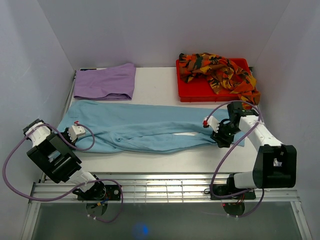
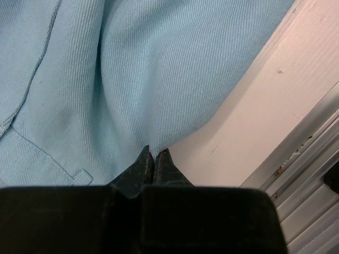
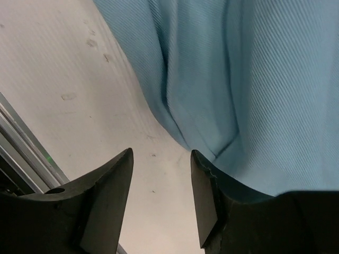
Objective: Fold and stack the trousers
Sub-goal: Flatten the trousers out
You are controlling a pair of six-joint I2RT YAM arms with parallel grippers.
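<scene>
Your L gripper [image 2: 153,157] is pinched shut on the blue trousers [image 2: 159,69] near edge. R gripper [image 3: 161,159] jaws apart over table [image 3: 79,79], beside the cloth.

Top external: looks down and forward from above and behind the arm bases, far enough off to take in the whole counter [image 1: 160,90], both arms and the back wall. Left wrist: peers past the left fingers [image 2: 139,170] at very close range onto the light blue trousers [image 2: 159,74] and the counter's near edge. Right wrist: sits just as close, facing down between the right fingers [image 3: 106,201] onto cloth and bare counter. Shared by all three: the blue trousers, the counter and the slatted metal rail [image 2: 307,159].
</scene>
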